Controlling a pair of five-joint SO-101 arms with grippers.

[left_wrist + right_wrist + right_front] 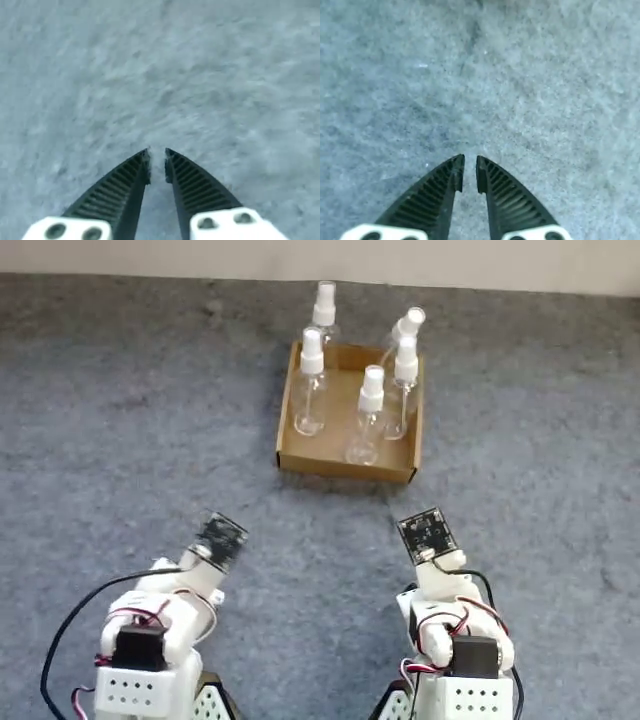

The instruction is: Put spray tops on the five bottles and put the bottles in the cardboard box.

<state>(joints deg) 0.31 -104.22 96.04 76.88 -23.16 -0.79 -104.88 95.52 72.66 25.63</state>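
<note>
Left gripper point(157, 156) (ribbed black plastic) over fuzzy carpet point(160, 75).

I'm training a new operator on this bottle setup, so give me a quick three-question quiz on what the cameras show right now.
1. True or false: the left gripper is holding a bottle.
2. How many white spray tops can you count in the high view?
3. Relative to the arms, where is the cardboard box?
A) between their bases
B) farther out on the grey table, ahead of both
C) lifted off the table

Key: 1. False, there is nothing between its fingers. 2. Five. 3. B.
</note>
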